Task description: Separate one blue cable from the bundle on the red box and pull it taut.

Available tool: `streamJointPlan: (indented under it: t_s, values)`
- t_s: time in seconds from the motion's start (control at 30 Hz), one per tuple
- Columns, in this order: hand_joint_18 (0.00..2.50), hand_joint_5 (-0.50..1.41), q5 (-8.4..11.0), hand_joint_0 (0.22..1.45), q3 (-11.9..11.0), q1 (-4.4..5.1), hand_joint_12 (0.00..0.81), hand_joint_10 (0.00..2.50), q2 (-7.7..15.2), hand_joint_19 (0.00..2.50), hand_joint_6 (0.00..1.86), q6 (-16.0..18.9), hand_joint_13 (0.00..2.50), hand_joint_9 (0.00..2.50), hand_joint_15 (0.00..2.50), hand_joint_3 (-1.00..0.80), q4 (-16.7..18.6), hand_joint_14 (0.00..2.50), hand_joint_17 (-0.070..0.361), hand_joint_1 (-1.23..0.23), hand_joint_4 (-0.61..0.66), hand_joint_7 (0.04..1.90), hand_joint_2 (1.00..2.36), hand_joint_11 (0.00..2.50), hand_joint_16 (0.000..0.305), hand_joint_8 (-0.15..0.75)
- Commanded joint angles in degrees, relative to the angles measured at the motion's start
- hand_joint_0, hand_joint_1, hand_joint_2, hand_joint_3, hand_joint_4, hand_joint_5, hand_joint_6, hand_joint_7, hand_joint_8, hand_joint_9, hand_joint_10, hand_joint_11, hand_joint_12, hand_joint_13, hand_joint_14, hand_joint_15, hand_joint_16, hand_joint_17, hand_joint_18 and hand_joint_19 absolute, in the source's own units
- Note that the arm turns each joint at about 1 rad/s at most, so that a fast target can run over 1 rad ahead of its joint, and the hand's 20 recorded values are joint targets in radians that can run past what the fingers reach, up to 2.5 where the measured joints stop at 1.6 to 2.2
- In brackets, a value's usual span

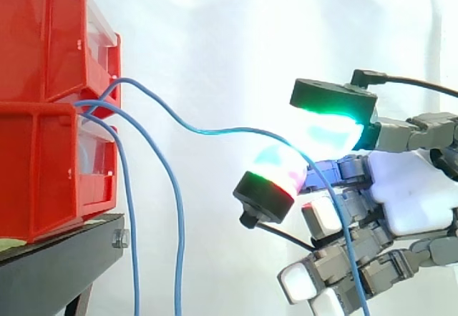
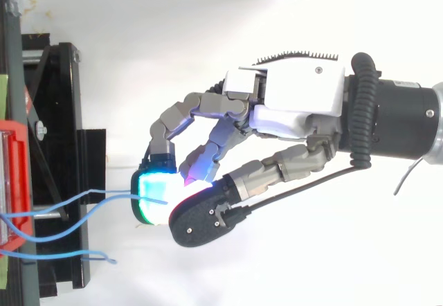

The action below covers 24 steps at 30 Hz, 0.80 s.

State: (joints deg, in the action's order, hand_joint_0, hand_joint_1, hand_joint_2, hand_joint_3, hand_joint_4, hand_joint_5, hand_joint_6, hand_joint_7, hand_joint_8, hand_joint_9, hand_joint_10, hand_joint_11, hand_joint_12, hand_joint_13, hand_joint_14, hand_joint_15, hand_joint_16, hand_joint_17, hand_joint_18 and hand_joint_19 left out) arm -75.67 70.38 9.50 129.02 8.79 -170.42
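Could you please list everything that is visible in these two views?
Red bins: two, red, stacked at the left on the stand.
Black stand: one, black, under the bins.
Blue cables: three, blue, coming out from the bins; two hang down beside the stand, one runs across to the hand.
White curtain: one, white, behind everything.
Hand: one, grey and white with glowing pads, at the right, pinching the cable that runs across.
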Motion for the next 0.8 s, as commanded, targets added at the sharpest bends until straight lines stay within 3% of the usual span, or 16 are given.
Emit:
streamJointPlan:
  t_s: [0.0,0.77]
  values:
    - [0.68,-0.05,0.0,0.61,0.0,-0.01,0.3,0.01,0.0,0.46,0.88,0.0,0.82,1.15,0.4,-0.24,0.0,0.02,0.087,-0.8,-0.02,0.88,1.01,0.41,0.039,0.189]
    - [0.7,-0.05,0.0,0.61,0.0,-0.01,0.305,0.01,0.0,0.47,0.88,0.0,0.84,1.18,0.42,-0.24,0.0,0.02,0.087,-0.8,-0.01,0.88,1.02,0.42,0.039,0.19]
